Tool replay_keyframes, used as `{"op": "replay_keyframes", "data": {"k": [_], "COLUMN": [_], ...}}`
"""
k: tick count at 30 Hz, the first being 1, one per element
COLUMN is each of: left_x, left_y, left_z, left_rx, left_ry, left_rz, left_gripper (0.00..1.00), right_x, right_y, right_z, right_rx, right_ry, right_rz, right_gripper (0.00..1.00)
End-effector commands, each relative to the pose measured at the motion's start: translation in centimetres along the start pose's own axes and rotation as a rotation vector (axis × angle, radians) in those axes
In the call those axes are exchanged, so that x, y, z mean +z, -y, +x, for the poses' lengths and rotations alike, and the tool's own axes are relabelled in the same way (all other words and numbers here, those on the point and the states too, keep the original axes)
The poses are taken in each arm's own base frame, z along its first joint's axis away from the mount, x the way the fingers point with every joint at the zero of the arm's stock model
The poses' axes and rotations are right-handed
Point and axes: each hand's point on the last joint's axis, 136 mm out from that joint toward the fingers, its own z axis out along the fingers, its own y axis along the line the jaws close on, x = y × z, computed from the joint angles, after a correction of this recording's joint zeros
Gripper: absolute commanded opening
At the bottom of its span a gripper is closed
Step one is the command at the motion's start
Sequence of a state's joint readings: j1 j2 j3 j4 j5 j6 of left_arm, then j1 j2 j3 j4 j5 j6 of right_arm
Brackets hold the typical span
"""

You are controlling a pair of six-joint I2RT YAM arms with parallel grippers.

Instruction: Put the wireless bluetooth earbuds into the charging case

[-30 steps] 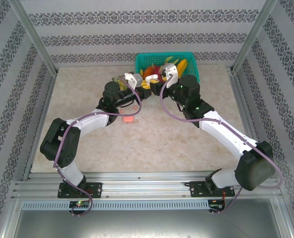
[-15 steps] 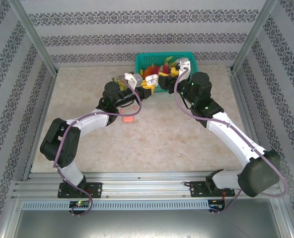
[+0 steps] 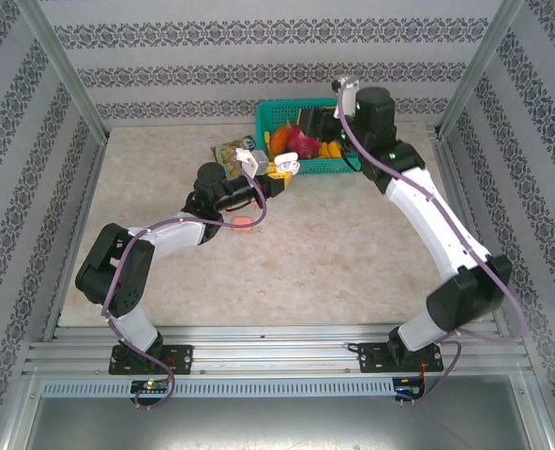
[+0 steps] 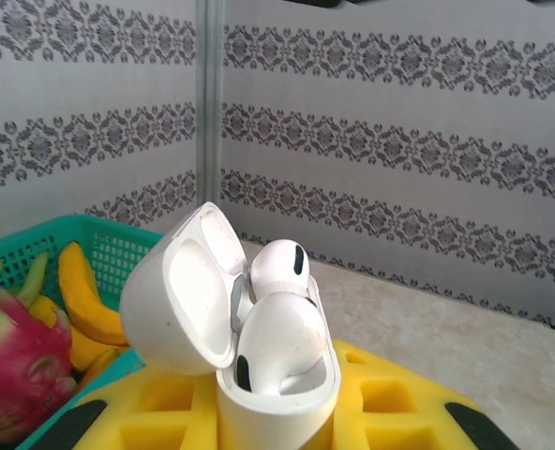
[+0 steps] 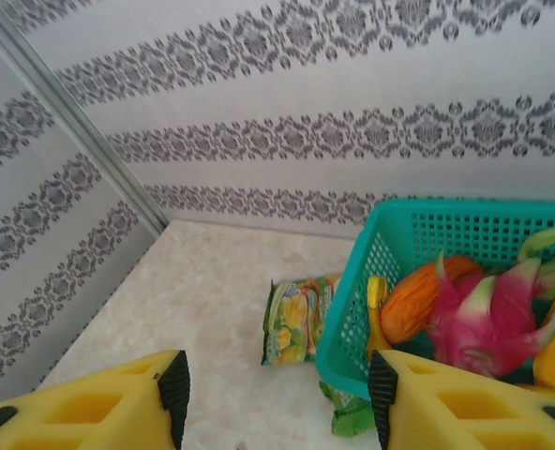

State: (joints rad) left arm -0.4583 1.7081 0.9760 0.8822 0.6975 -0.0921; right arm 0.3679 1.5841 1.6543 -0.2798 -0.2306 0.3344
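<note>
Gripping the open white charging case, the left gripper is holding it up, two white earbuds sitting inside. The right gripper is hanging wide open.

Stems of the white glossy plastic earbuds are hidden inside the white pebble-shaped plastic case, its base cut by the frame's lower edge. The pink speck left of centre on the desk is too small to identify.
</note>
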Motion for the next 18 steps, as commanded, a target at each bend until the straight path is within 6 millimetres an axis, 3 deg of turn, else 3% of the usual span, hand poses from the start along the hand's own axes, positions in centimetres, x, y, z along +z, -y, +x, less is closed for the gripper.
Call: {"op": "replay_keyframes", "data": {"k": [1,10,18], "left_x": [0.0,0.1,0.5], "left_y": [2.1,2.6,1.7], "left_z": [-0.5,0.9,1.4], "left_rx": [0.057,0.051,0.048], "left_ry": [0.023,-0.019,-0.033], "left_rz": [0.090,0.132,0.101], "left_gripper": [0.00,0.00,0.00], "right_x": [1.2,4.7,4.4], "right_y": [1.5,3.1,3.0], "right_z": [4.2,8.8,12.6], "right_rx": [0.073,0.108,0.083], "right_ry": [-0.252,-0.511,-0.613], "right_rz": [0.040,0.063,0.068], "right_gripper": [0.55,0.49,0.46]}}
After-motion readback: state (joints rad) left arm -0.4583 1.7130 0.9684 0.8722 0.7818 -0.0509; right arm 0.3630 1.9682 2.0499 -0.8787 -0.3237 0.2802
